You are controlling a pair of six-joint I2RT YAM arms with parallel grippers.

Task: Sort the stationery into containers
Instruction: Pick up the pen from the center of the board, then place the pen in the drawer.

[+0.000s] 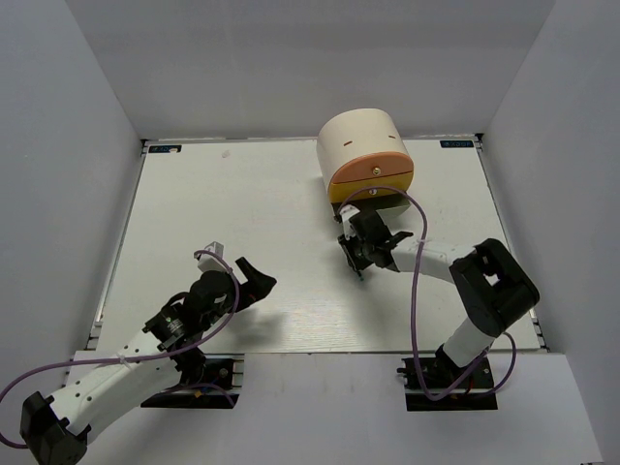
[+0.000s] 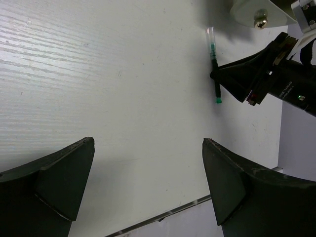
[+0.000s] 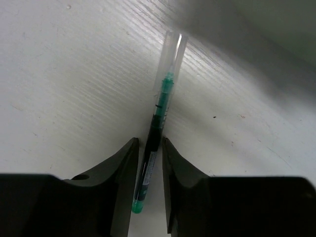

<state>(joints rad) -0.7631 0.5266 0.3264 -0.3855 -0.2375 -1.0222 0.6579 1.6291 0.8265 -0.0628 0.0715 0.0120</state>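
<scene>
One gripper's busy: right gripper (image 3: 148,148) pinches the green pen (image 3: 165,94) lying flat on the table (image 1: 242,194) by the drawer unit (image 1: 363,145), left gripper (image 2: 148,148) just gapes wide open.

White wood-grain table (image 1: 242,213), plain pale walls (image 1: 291,58) enclosing it, small dark label (image 1: 165,148) at far-left corner.

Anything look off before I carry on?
Nothing stands out. The green pen lies flat and intact between the fingers of the right pincer, the drawer unit sits upright, and the left pincer hangs open above the table.
</scene>
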